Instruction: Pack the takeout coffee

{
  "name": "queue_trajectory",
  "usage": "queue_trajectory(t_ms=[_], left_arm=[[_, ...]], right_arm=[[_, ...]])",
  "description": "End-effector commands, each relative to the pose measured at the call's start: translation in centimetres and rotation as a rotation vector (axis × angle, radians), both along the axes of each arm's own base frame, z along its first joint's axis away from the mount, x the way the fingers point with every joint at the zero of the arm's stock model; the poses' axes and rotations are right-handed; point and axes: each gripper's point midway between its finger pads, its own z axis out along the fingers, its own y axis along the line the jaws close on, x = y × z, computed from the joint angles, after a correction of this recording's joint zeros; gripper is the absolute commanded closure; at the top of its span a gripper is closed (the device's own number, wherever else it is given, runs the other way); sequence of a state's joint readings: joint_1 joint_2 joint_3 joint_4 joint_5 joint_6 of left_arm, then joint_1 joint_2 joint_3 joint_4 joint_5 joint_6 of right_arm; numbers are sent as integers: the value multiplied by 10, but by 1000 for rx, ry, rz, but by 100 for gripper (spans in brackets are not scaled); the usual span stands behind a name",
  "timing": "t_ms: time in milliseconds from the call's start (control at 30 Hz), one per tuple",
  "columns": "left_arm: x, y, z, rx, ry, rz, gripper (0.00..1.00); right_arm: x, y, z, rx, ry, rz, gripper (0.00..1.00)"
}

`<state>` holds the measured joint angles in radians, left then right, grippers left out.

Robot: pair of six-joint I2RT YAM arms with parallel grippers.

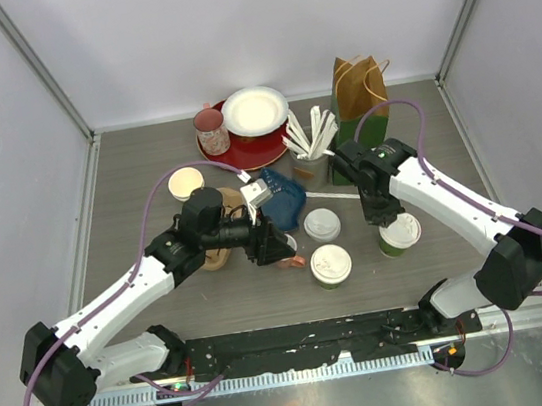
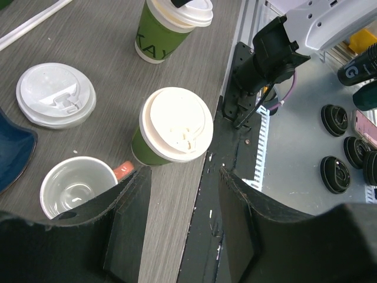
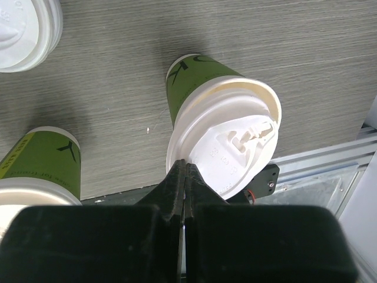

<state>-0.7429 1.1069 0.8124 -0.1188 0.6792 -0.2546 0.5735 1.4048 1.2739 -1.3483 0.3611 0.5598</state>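
A green paper cup [image 1: 398,237] stands at the right front; its white sip lid [image 3: 235,147] lies tilted over the cup's rim [image 3: 188,82]. My right gripper [image 3: 185,171] is shut on the lid's near edge, and it also shows in the top view [image 1: 386,213]. A second green cup with its lid on [image 1: 330,265] stands in the middle front and shows in the left wrist view [image 2: 175,127]. My left gripper [image 2: 182,230] is open and empty, just short of that cup. A loose white lid [image 1: 322,224] lies flat on the table. An open cup [image 1: 185,183] stands at the left.
A white mug with a pink handle [image 2: 76,186] stands beside my left gripper. A brown paper bag [image 1: 358,90], a holder of stirrers [image 1: 309,149], a blue dish [image 1: 286,199], a red plate [image 1: 244,151] with a white dish and a pink cup [image 1: 210,126] stand behind.
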Motion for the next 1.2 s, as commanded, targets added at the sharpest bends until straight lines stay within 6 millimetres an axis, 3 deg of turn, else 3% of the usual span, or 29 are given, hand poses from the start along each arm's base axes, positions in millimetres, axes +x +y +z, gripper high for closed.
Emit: queue_trajectory(t_ms=[0,333,633,1000,1167], left_arm=[[1,-3,12,-45,-29,-18,47],[2,-4,11,-42,-27,-23,47],[1,-4,10,-37,-33,-27,47],[2,-2,8,-27,-36,-27,47],[2,-2,7,-24,-41,-30,47]], right_arm=[[-9,-11,7,-34,7,-12,99],[5,-26,40,-135,-64,-23,99],[-10,-29,7,-156,31,-12,99],[-8,-14,-10,-87,55,17,99],[-5,-13,-8,-91,50,21,99]])
